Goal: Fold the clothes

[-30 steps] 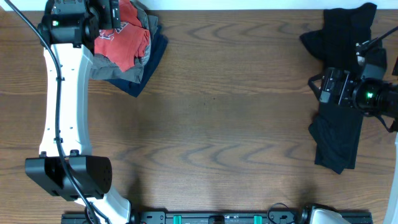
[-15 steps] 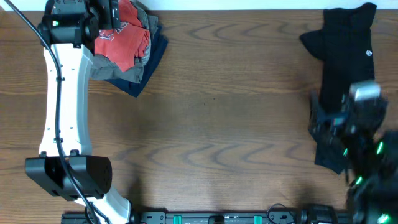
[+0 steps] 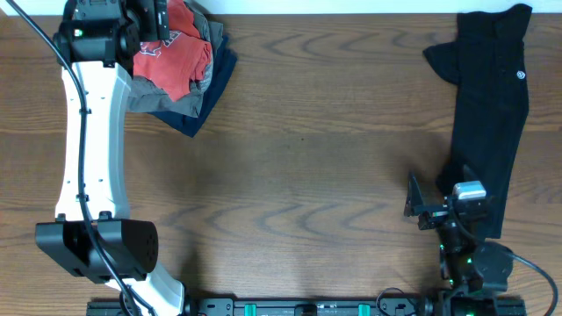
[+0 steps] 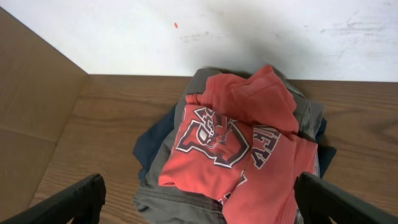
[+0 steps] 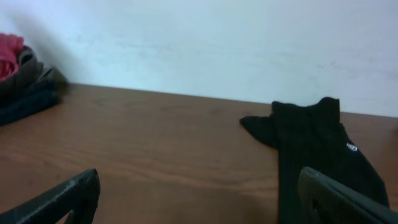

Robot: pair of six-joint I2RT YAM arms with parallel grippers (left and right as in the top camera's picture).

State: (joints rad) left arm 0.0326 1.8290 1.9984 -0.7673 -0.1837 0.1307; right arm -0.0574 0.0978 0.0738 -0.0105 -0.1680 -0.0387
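Note:
A coral-red T-shirt [image 3: 176, 57] with white print lies crumpled on top of a pile at the table's far left, over a grey-khaki piece [image 3: 145, 95] and a navy piece [image 3: 206, 96]. My left gripper [image 3: 156, 22] hovers over this pile, open and empty; in the left wrist view the red T-shirt [image 4: 242, 143] lies between its spread fingers [image 4: 199, 208]. A black shirt [image 3: 487, 114] lies stretched out at the right. My right gripper [image 3: 439, 204] is open and empty, low near the shirt's front end; the black shirt also shows in the right wrist view [image 5: 317, 143].
The brown wooden table [image 3: 307, 167] runs between the pile and the black shirt. A white wall [image 5: 217, 43] stands behind the far edge. The left arm [image 3: 88, 149] stretches along the left side. The arm bases sit at the front edge.
My right arm has pulled back from over the black shirt toward the front edge. The shirt now lies uncovered and stretched out. The left arm and the pile have not moved.

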